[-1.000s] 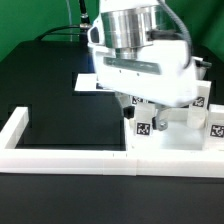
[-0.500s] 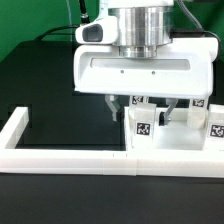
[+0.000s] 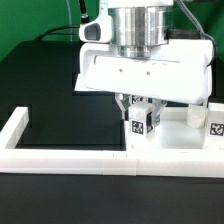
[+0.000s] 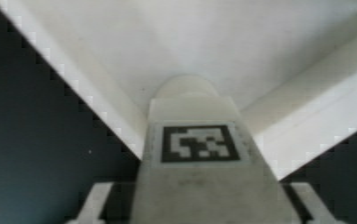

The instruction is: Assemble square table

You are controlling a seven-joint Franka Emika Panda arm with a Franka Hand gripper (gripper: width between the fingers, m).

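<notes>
White plastic fills most of what I see: the gripper hangs low over the bench, its broad white housing blocking my sight of much of the far side. Between the fingers stands one blocky leg with its black-and-white tag facing the exterior camera. The fingers sit close against its two sides, pinching the leg as far as I can judge; the contact itself is small and partly shaded in that view. In the wrist view the same leg runs straight up the middle, tag up, with a pale finger pad at either side of it near the picture's edge.

The leg is upright, just behind the long low border wall, which runs across the front and turns back along the exterior view's left. Inside that corner the black bench top lies bare. Behind the leg, in the wrist view, a wide flat white slab spreads out, the tabletop I think, though I cannot be sure. At the exterior view's right another tagged leg stands near the wall, apart from the held one. Whether the held leg rests on the bench or is lifted, I cannot tell.
</notes>
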